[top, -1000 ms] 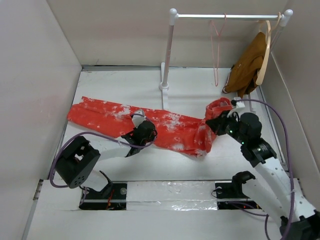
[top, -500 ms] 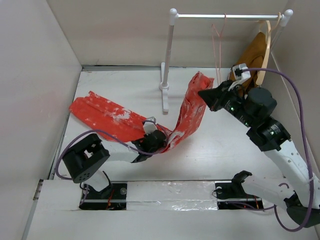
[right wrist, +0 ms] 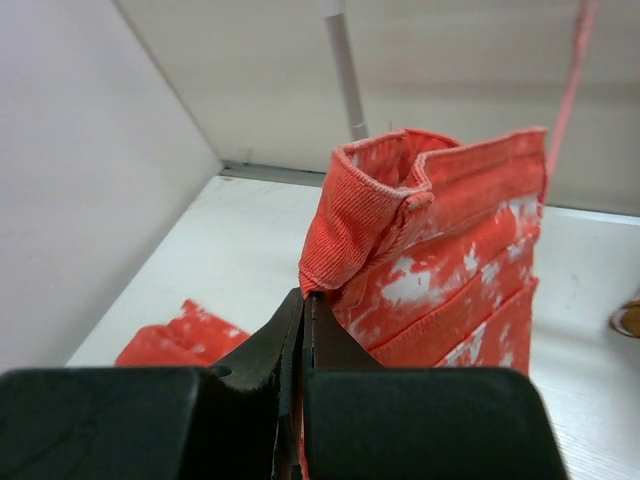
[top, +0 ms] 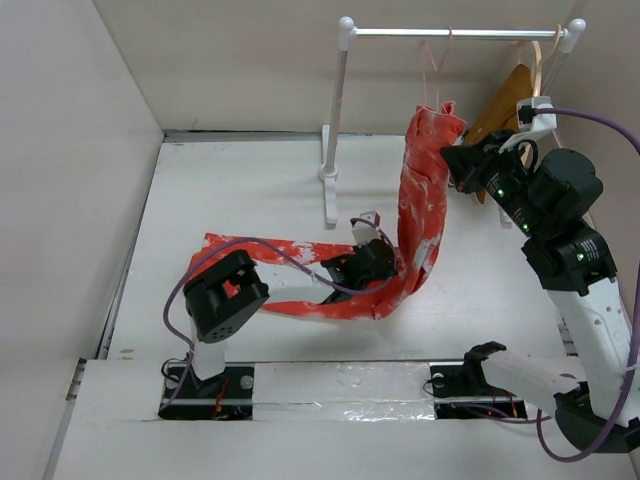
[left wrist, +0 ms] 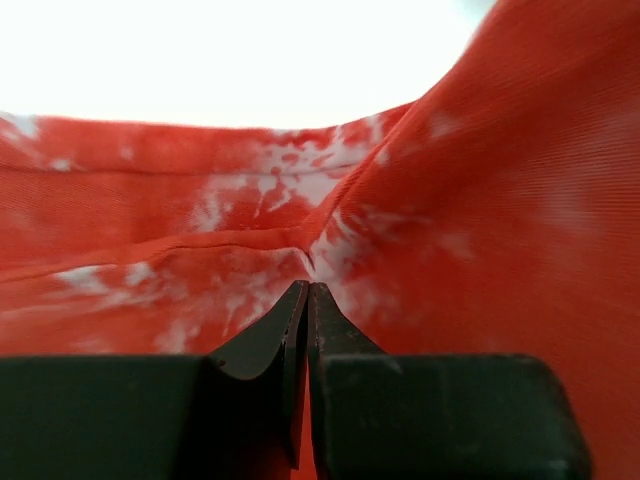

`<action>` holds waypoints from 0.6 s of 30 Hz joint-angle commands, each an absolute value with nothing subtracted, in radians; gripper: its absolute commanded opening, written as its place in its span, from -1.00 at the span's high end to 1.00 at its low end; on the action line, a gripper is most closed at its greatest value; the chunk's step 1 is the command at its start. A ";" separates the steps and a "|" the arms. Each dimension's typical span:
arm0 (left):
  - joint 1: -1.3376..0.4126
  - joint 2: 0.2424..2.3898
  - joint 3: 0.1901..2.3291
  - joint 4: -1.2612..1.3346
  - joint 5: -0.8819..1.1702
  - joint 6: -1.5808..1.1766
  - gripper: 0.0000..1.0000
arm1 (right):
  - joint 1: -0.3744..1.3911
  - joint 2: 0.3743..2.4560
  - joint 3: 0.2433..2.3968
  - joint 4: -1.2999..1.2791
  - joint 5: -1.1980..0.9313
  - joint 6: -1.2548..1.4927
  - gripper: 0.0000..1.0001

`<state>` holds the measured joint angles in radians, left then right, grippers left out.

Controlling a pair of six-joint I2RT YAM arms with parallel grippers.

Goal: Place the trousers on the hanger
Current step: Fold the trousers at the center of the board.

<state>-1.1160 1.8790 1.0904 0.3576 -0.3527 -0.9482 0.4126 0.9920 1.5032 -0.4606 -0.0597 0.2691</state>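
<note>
The red-orange trousers (top: 420, 215) with white blotches rise in a folded band from the table up to the hanger. My right gripper (top: 453, 157) is shut on their top edge (right wrist: 370, 215), held high beside the pink wire hanger (top: 432, 62), whose wire shows in the right wrist view (right wrist: 572, 75). My left gripper (top: 378, 262) is shut on the cloth low down near the bend (left wrist: 330, 240). The trouser legs (top: 260, 270) trail left along the table.
A white clothes rail (top: 455, 33) on a post (top: 334, 120) stands at the back. A plain brown garment (top: 500, 110) hangs on a pale wooden hanger (top: 535, 75) at the right end. Side walls close in on the left and right.
My right gripper has lifted the waist end of the trousers up and back to the hanger. My left gripper has moved right with the cloth, dragging the legs towards the middle.
</note>
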 commanded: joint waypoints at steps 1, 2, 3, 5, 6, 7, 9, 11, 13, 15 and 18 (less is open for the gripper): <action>-1.051 1.763 1.050 0.284 -0.410 -0.907 1.00 | 0.367 0.947 1.485 -0.367 -0.083 0.241 1.00; -1.039 1.691 1.010 0.293 -0.414 -0.908 1.00 | 0.358 0.940 1.458 -0.347 -0.086 0.242 1.00; -1.039 1.659 0.962 0.320 -0.414 -0.908 1.00 | 0.348 0.939 1.451 -0.341 -0.107 0.244 1.00; -1.049 1.594 0.841 0.357 -0.402 -0.925 1.00 | 0.348 0.946 1.450 -0.336 -0.129 0.248 1.00; -1.067 1.586 0.810 0.397 -0.388 -0.934 1.00 | 0.348 0.953 1.451 -0.331 -0.139 0.250 1.00; -1.124 1.589 0.775 0.411 -0.373 -0.948 1.00 | 0.348 0.956 1.453 -0.327 -0.144 0.253 1.00; -1.176 1.646 0.773 0.451 -0.367 -0.994 1.00 | 0.359 0.971 1.460 -0.318 -0.144 0.256 1.00; -1.204 1.736 0.810 0.475 -0.351 -1.012 1.00 | 0.383 0.980 1.466 -0.307 -0.134 0.264 1.00; -1.204 1.791 0.868 0.500 -0.322 -1.019 1.00 | 0.399 0.997 1.488 -0.305 -0.120 0.265 1.00; -1.204 1.848 0.900 0.559 -0.305 -1.003 1.00 | 0.411 1.012 1.502 -0.311 -0.112 0.265 1.00; -1.204 1.926 0.989 0.595 -0.285 -0.991 1.00 | 0.431 1.017 1.511 -0.307 -0.092 0.265 1.00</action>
<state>-1.2152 1.8851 0.9001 0.4992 -0.3157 -0.9966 0.4137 1.0302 1.4452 -0.4370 -0.1032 0.2615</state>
